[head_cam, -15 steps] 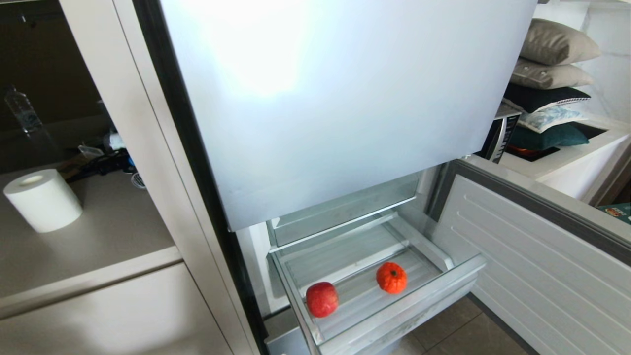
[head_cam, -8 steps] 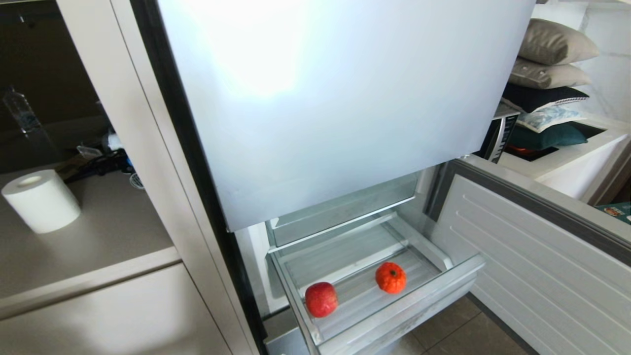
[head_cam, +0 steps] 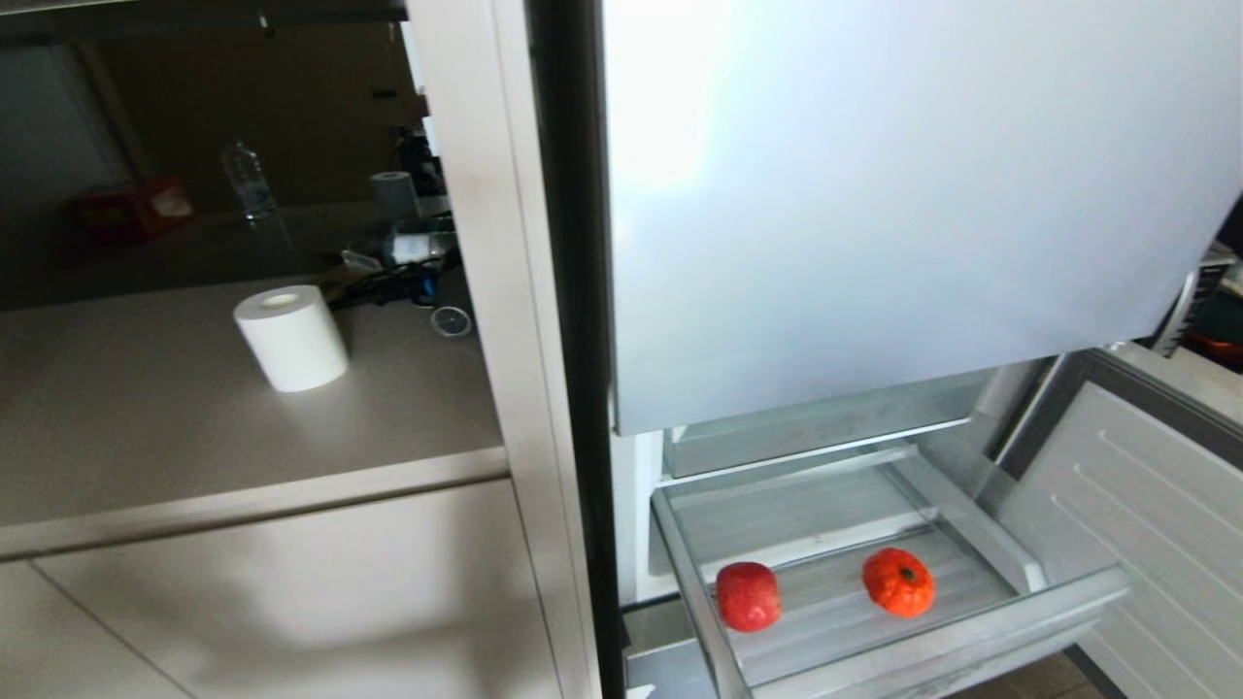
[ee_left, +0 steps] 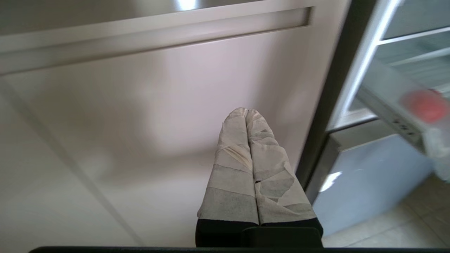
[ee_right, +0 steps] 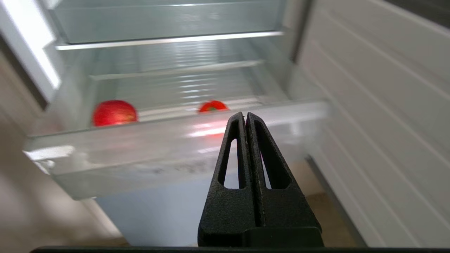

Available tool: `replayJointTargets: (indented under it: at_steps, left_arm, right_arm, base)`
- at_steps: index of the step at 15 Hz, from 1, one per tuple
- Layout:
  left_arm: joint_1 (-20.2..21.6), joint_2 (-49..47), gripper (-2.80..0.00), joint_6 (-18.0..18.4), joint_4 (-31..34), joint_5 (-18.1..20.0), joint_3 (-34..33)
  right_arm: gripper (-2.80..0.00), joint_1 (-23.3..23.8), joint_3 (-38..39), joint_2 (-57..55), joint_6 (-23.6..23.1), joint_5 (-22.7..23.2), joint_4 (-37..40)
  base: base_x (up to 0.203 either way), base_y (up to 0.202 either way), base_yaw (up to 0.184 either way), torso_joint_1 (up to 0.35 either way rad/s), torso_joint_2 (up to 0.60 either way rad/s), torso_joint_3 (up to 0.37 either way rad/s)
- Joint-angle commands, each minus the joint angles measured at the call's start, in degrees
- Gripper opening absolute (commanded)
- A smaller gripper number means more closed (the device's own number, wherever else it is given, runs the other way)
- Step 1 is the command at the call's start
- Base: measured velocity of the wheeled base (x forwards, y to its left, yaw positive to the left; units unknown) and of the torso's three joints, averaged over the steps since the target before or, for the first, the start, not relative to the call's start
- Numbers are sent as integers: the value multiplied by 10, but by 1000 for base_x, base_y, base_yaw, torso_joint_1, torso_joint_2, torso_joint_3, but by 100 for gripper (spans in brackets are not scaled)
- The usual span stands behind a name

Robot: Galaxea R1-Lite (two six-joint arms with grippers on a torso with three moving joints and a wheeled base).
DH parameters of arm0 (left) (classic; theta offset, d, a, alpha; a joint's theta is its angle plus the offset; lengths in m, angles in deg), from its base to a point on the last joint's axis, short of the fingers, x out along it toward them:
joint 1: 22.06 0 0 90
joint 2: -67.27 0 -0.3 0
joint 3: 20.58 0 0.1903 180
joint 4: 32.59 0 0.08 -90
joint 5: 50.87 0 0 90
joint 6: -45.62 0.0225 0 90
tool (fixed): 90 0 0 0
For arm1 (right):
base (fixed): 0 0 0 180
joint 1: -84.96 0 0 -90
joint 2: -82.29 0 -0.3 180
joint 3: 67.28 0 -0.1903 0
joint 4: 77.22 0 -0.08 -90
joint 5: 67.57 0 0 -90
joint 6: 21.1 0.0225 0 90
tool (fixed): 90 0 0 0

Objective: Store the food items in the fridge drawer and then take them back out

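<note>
fridge drawer (head_cam: pixel 932 652): 1, clear ribbed plastic, pulled out | inside: 1 smooth red apple (head_cam: pixel 749 595), 1 bumpy orange pumpkin (head_cam: pixel 898 582), apart | left gripper (ee_left: pixel 247 113), right gripper (ee_right: pixel 245 117): jaws pressed together, empty

- Strong glare whitens the upper fridge door (head_cam: pixel 874 194) in the head view, brightest near its top left, and fades to a cool grey lower down
- The alcove behind the paper roll (head_cam: pixel 290 337) is dim, and soft shadows lie across the cabinet front below it
- In the right wrist view the fridge drawer (ee_right: pixel 175 147) just beyond the closed right end effector (ee_right: pixel 245 117) is smeared by blur, with a red reflection on its front lip; the red apple (ee_right: pixel 114 112) is soft-edged
- In the left wrist view the taped left end effector (ee_left: pixel 246 112) is sharp, while the cabinet behind it is streaked and hazy
- Straight lines bow slightly toward the frame edges
</note>
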State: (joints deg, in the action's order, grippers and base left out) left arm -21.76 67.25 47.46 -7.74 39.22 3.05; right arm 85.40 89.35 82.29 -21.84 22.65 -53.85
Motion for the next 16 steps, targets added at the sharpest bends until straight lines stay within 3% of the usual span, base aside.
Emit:
replayJointTargets:
  at_steps: [1,7,16]
  left_arm:
    - [0,0,-280,0,0,0,0]
    - [0,0,-280,0,0,0,0]
    - [0,0,-280,0,0,0,0]
  right_arm:
    - [-280,0,0,1,0,0,0]
    - [-280,0,0,1,0,0,0]
    - [-280,0,0,-9,0,-1,0]
  base:
    - [2,-11,174,-7,10,12]
    - [0,-4,143,5,5,7]
    - [0,0,0,0,0,0]
